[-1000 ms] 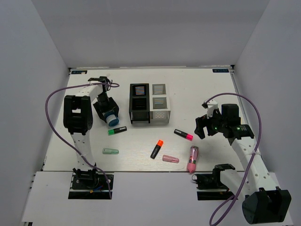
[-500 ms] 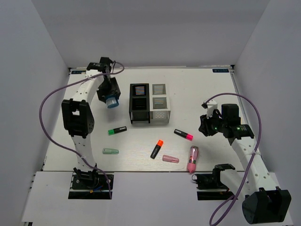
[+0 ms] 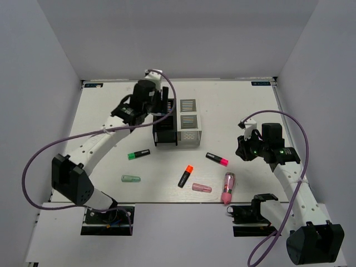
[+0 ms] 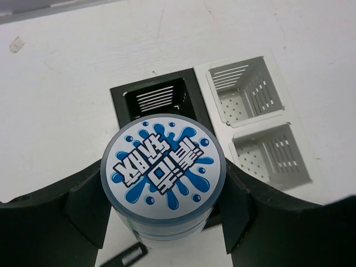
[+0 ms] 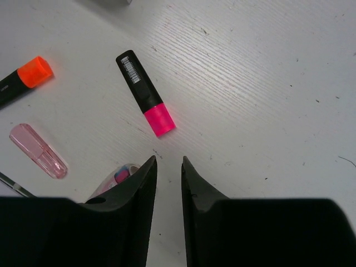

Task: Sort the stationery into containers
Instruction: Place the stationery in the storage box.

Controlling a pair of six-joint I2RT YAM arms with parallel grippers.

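Lidded tub [image 4: 163, 169], clamped in left gripper [image 4: 164, 208] above black box [image 4: 118, 103] (right gripper [image 5: 168, 169] barely parted, empty), may snag its rim if off-centre.

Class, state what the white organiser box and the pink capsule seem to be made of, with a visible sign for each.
White organiser box: likely moulded plastic, matte; slotted walls, perforated floor. Pink capsule: probably translucent plastic, glossy; pale see-through body.

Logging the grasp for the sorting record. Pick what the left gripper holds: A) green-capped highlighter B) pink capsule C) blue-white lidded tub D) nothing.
C: in the left wrist view the left gripper is closed on both sides of the round blue-white lidded tub.
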